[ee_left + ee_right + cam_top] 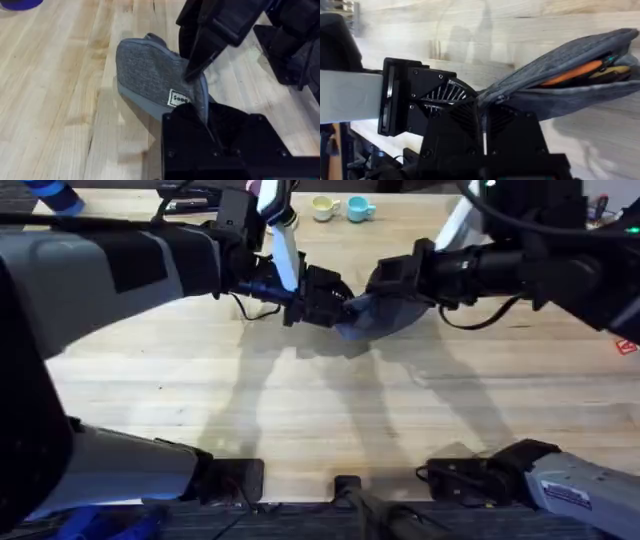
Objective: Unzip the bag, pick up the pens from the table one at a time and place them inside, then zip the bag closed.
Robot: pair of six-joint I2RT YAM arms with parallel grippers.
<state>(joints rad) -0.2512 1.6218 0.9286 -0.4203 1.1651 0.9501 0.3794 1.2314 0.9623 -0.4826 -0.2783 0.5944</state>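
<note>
The bag (375, 317) is held up above mid-table (300, 410), between the left gripper (325, 300) and right gripper (385, 285). Pens (575, 72) sit inside it. Two cups (340, 209) stand behind.

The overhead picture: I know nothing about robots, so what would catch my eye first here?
Two dark arms meet at mid-table over a grey bag, the left pincer and right pincer both gripping it near the same end. In the right wrist view the bag gapes open, with an orange pen inside. Two small cups stand at the table's far edge.
</note>
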